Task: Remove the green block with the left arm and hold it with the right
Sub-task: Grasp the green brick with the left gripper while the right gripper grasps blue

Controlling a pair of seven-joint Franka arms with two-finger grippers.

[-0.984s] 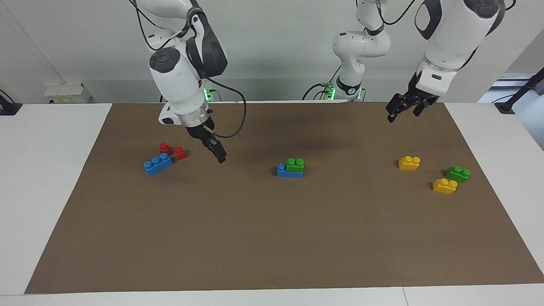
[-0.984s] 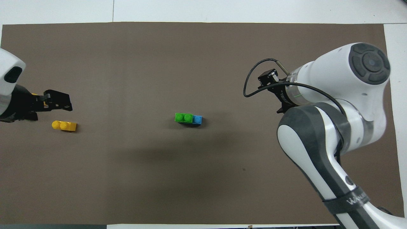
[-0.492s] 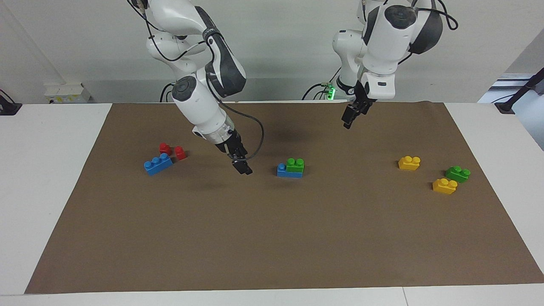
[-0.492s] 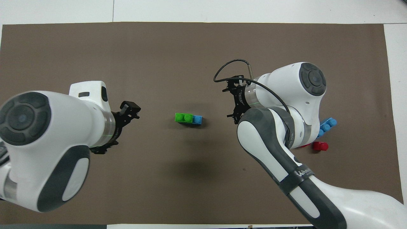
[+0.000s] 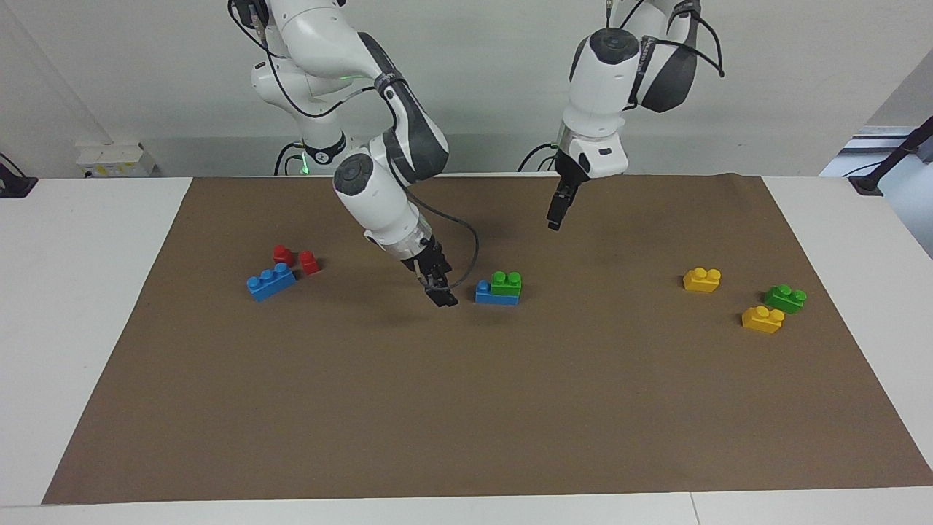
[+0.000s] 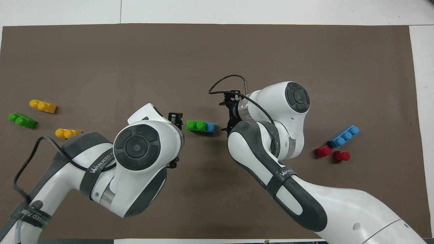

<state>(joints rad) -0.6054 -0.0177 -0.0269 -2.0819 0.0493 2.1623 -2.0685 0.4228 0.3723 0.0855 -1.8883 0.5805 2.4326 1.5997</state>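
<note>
A green block [image 5: 506, 283] [image 6: 196, 125] sits on one end of a blue base brick [image 5: 483, 293] [image 6: 210, 127] in the middle of the brown mat [image 5: 466, 408]. My right gripper [image 5: 441, 295] [image 6: 230, 115] is low over the mat, just beside the blue brick's bare end, toward the right arm's end of the table. My left gripper [image 5: 555, 215] [image 6: 175, 118] hangs in the air over the mat by the stack's green end. A second green block [image 5: 785, 297] [image 6: 22, 120] lies toward the left arm's end of the table.
Two yellow bricks [image 5: 702, 279] [image 5: 762, 319] lie by the second green block. A blue three-stud brick [image 5: 271, 281] [image 6: 343, 136] and two small red pieces [image 5: 283, 254] [image 5: 310, 262] lie toward the right arm's end.
Both arms have swung in toward the middle stack. The right gripper has dropped low beside the blue brick. The left gripper has come from over the yellow bricks to near the stack.
</note>
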